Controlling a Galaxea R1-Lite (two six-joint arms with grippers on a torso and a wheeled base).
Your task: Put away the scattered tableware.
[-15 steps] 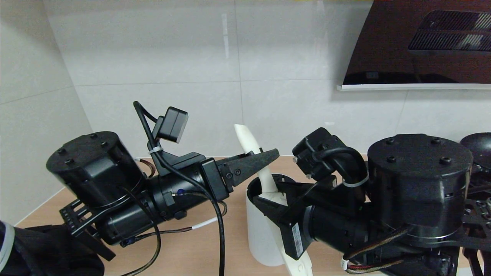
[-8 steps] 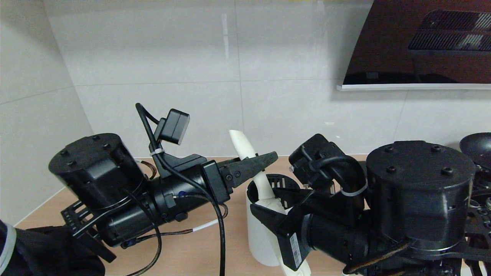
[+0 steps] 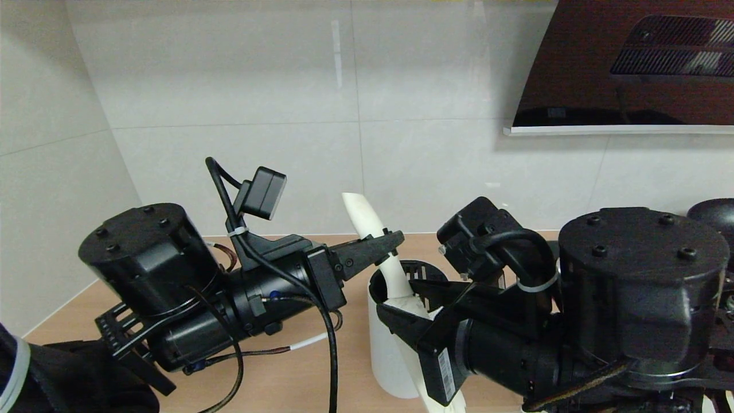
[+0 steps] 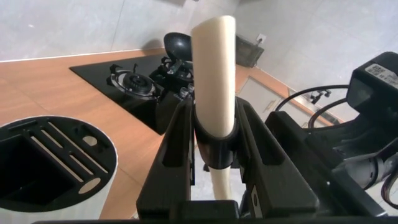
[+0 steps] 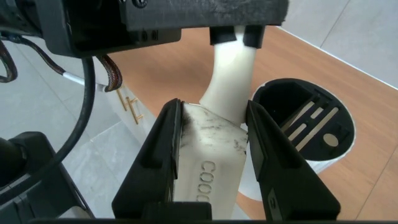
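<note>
cream spatula (image 3: 358,212), white holder (image 3: 387,355) black inside, tan wood counter (image 3: 275,376)

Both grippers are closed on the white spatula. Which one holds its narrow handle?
The left gripper: its jaws clamp the narrow, rounded handle of the spatula near its free end. The right gripper instead holds the wide, flat blade.

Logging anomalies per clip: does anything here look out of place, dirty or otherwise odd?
Yes. The cream spatula is clamped at both ends at once: the left tool grips its handle and the right tool its wide end. It is held tilted and is not inside the white holder. The wide end shows dark smudges.
</note>
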